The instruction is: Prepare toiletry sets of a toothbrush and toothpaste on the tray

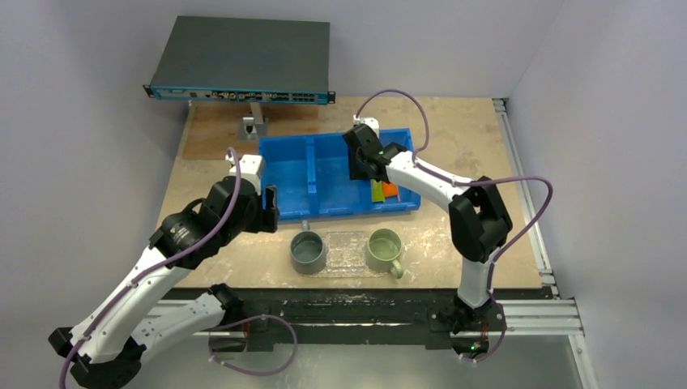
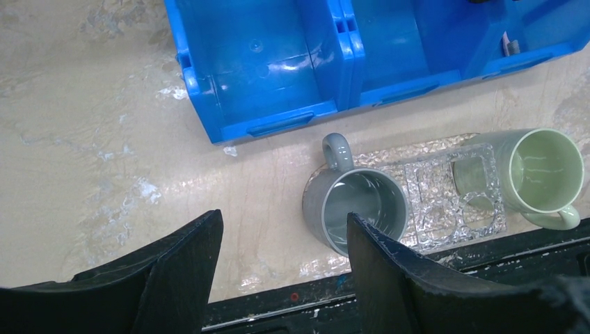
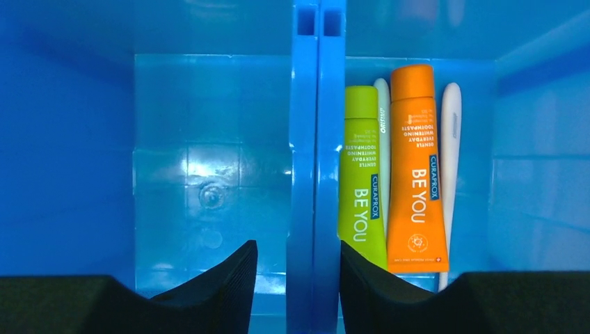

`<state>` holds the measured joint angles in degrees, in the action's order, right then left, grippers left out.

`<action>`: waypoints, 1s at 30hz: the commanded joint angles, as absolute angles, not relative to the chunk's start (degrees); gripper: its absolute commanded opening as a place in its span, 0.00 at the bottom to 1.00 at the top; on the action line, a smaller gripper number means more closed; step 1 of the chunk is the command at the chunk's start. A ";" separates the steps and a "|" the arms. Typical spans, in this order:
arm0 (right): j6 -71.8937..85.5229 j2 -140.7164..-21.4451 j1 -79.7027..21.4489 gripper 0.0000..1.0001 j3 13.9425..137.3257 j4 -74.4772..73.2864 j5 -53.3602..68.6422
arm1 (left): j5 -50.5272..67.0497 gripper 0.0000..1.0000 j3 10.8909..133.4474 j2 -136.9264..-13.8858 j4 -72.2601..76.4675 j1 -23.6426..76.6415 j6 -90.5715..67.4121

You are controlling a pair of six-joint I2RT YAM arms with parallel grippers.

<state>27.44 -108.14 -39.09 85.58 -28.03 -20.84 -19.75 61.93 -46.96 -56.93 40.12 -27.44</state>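
We saw the sets all lying in one compartment of the bin [image 3: 209, 139], just right of the right claw [image 3: 298, 282] and beyond its right finger. Closest to that finger was the green tube [image 3: 362, 174], lime with white BE YOU lettering and a small blue label, its cap pointing away from the claw. A thin pale brush [image 3: 382, 118] showed in the slit to its right, mostly hidden. Next right lay the orange tube [image 3: 416, 174], with the same lettering, cap also away and its flat crimped end nearest the claw. Rightmost was the second brush [image 3: 451, 153], a whitish stick running alongside the orange tube. All four lay side by side, lengthwise away from the claw.

The right claw was partly spread and held nothing. Its fingers straddled the divider [image 3: 316, 139]. The left finger stood off it with blue floor showing between; we could not tell whether the right finger touched it.

The left claw [image 2: 285, 278] was spread wide over the table [image 2: 104, 174], pinching nothing. Just beyond its right finger stood the grey mug [image 2: 355, 209]. Right of that lay the tray [image 2: 445, 202], clear and pebbled, with the green mug [image 2: 543, 174] at its far-right end. Beyond them all was the bin.
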 commanded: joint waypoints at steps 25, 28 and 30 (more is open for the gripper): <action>21.80 -92.60 -35.90 0.53 80.46 -21.01 -18.82 | -18.72 0.79 60.55 -46.02 -53.53 39.16 -26.91; 21.05 -93.54 -34.95 0.53 80.26 -20.81 -18.28 | -18.83 0.79 60.47 -45.63 -53.47 39.11 -26.98; 20.33 -94.37 -34.30 0.53 80.16 -20.71 -17.75 | -18.81 0.79 60.38 -45.50 -53.43 39.11 -27.07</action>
